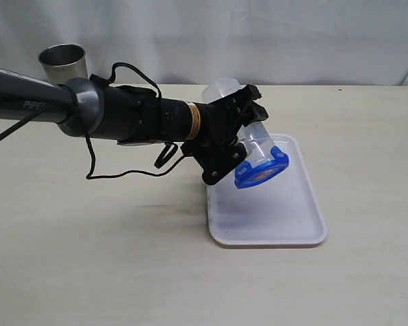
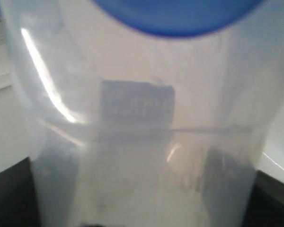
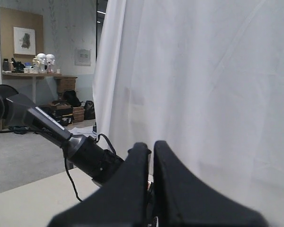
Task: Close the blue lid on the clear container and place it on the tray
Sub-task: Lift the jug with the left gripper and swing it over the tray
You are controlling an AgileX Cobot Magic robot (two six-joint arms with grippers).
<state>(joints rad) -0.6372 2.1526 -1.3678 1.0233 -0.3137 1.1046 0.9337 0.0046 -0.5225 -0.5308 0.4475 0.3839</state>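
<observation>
The clear container [image 2: 142, 142] is glossy see-through plastic catching bright glints, its blue lid [image 1: 262, 170] smooth plastic. The tray [image 1: 279, 217] is smooth white plastic, the cup [image 1: 62, 62] dull brushed metal, the backdrop [image 1: 292, 34] white cloth.

The left arm [image 1: 24, 100] seemingly reads "PiPE".

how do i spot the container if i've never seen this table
Find the white tray on the beige table. Tilted above it, gripped by the left hand, is the container: clear plastic with a blue lid, unlike the opaque steel cup farther back.
</observation>
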